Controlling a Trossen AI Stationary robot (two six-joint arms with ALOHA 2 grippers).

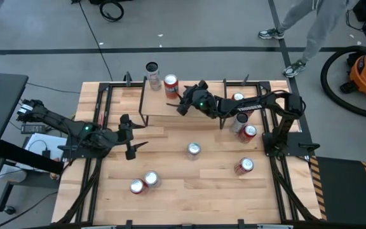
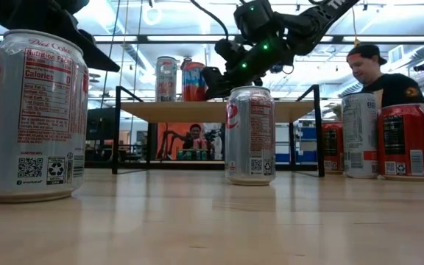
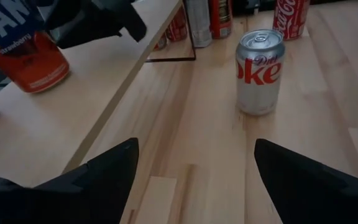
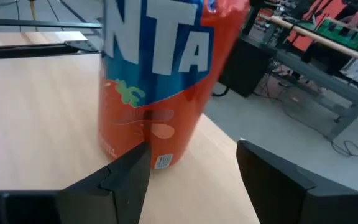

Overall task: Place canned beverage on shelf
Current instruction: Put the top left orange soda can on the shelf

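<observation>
Across the table, my right end effector (image 1: pixel 182 102) hovers open over the shelf (image 1: pixel 189 108), the upright Fanta can (image 1: pixel 171 83) standing just beyond its tips. Left end effector (image 1: pixel 132 141) waits open, nearer the Diet Coke can (image 1: pixel 194 149).

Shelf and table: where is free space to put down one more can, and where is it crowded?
The shelf is bare from the Fanta can to its right end, though the right gripper hangs there. The table is free between the Diet Coke can and the front-left can pair. It is crowded at the right, around the cans beside the right arm.
</observation>
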